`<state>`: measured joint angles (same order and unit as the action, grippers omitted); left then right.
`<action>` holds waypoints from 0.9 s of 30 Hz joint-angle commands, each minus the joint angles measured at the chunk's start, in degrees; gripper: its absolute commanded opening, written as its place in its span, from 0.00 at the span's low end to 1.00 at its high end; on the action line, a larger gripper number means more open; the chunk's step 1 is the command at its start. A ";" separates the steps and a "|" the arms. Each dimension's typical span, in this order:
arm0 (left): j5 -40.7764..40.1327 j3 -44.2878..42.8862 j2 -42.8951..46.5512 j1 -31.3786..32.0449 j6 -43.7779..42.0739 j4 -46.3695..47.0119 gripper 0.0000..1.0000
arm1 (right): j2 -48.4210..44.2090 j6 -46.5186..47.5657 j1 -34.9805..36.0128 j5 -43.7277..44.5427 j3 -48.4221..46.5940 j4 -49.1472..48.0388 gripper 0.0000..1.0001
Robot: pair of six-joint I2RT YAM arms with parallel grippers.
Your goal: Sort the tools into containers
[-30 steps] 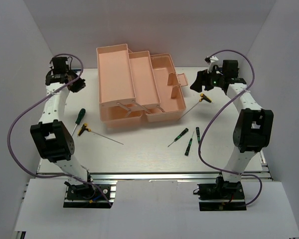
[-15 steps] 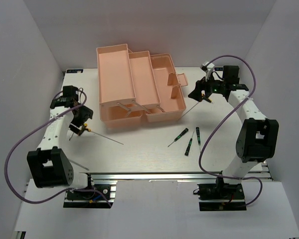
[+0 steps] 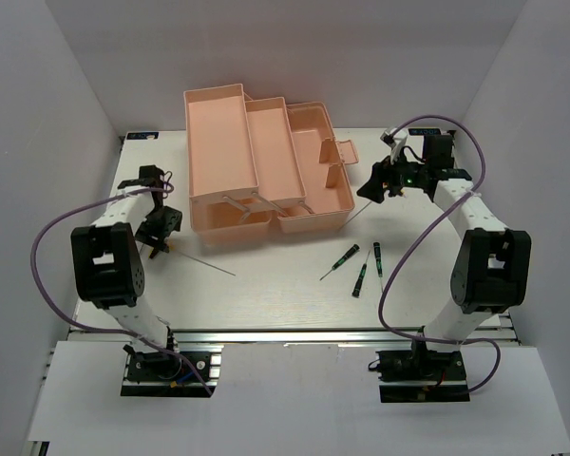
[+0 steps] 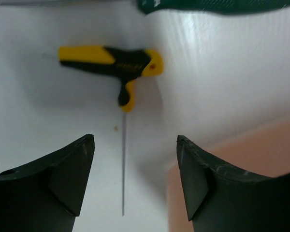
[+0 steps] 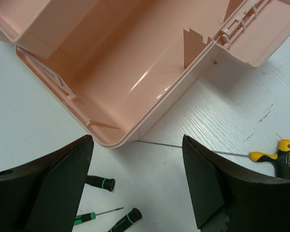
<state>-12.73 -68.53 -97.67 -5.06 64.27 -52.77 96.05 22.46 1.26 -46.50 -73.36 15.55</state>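
The salmon-pink toolbox (image 3: 256, 161) stands open with its trays stepped out. My left gripper (image 3: 158, 237) hangs open over a yellow-and-black T-handle (image 4: 111, 60). Its thin rod (image 4: 124, 159) runs down between my fingers, untouched. The larger green screwdriver (image 4: 217, 6) lies just beyond the handle. My right gripper (image 3: 372, 188) is open above the table beside the toolbox's right corner (image 5: 111, 140), holding nothing. A second yellow-handled rod (image 5: 278, 157) lies to its right. Three small green-and-black screwdrivers (image 3: 360, 266) lie in front of the box; they also show in the right wrist view (image 5: 99, 182).
The left rod's shaft (image 3: 209, 264) stretches toward the table's middle. White walls enclose the table on the left, right and back. The toolbox's lower tray (image 4: 270, 145) edges into the left wrist view at the right.
My left arm swung from the back left corner down over the yellow-handled rod, and its jaws opened. My right gripper shifted slightly toward the toolbox.
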 commanded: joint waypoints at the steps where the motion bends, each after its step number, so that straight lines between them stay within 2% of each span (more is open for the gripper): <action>1: -3.70 -4.76 -2.17 0.14 -0.37 1.28 0.76 | -3.41 -0.40 -0.03 -0.96 1.11 -1.93 0.80; 8: -6.87 -3.37 -5.08 0.14 -0.37 -0.49 0.68 | -4.03 -0.05 -0.64 0.09 1.82 -1.58 0.80; 17: -6.25 0.77 -4.72 0.05 -1.51 2.06 0.64 | -1.83 -1.36 -0.55 -1.22 -0.29 -1.14 0.80; 20: -6.34 -0.10 -7.44 0.05 -1.52 2.24 0.54 | -1.74 -1.80 -0.64 -1.31 -0.73 -1.14 0.80; 24: -6.61 -1.95 -9.82 0.05 -1.52 1.98 0.32 | -2.27 -1.45 -0.64 -0.96 -0.82 -0.52 0.80; 27: -5.03 -2.75 -9.74 0.05 -2.04 1.19 0.21 | -3.06 -0.75 -2.22 -0.35 -0.38 -0.17 0.80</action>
<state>-17.82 -70.37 -106.78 -5.06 62.41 -51.40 94.13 21.23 0.25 -46.50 -71.88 15.31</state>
